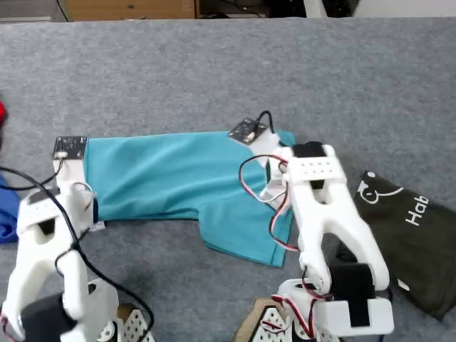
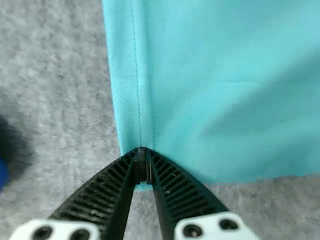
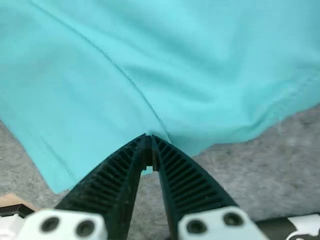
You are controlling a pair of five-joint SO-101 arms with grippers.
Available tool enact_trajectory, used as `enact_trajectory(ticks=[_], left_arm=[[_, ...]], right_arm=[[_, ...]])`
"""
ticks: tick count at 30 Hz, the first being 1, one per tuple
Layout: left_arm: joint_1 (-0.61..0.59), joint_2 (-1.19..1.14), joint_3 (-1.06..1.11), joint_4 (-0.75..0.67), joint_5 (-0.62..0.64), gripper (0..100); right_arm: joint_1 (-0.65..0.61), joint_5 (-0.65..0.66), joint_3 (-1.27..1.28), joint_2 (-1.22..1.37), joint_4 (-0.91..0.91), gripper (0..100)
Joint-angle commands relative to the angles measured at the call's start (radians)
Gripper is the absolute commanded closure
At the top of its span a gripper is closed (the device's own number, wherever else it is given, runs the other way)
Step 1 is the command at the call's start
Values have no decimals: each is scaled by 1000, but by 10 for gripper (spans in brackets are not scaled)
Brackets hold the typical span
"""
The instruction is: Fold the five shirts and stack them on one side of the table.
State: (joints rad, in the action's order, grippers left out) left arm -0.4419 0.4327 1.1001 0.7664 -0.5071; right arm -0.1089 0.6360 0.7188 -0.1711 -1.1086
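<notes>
A teal shirt [image 1: 178,174] lies spread on the grey table [image 1: 214,64], folded into a long band with one sleeve sticking out toward the front. My left gripper [image 2: 145,161] is shut on the hem of the teal shirt [image 2: 210,80] at its left end, beside the left arm [image 1: 46,214]. My right gripper [image 3: 149,150] is shut on a folded edge of the teal shirt [image 3: 150,55] at its right end, under the right arm [image 1: 317,192]. Both sets of black fingers pinch cloth between their tips.
A dark shirt [image 1: 406,228] with white print lies crumpled at the right, close to the right arm. A blue cloth [image 1: 7,210] and something red [image 1: 2,114] show at the left edge. Wooden furniture [image 1: 128,8] stands beyond the far edge.
</notes>
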Motion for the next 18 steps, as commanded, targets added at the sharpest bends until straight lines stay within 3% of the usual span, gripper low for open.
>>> enact_trajectory(ticks=[1, 5, 12, 18], left_arm=[[-6, 79, 77, -74, 9, 981], [-2, 159, 132, -80, 9, 981], [0, 239, 175, -80, 8, 981], [-5, 246, 180, -80, 8, 981]], right_arm=[[73, 32, 4, 22, 14, 995], [153, 87, -1, 53, 18, 995], [156, 92, -2, 54, 26, 995], [90, 94, -33, -105, -158, 995]])
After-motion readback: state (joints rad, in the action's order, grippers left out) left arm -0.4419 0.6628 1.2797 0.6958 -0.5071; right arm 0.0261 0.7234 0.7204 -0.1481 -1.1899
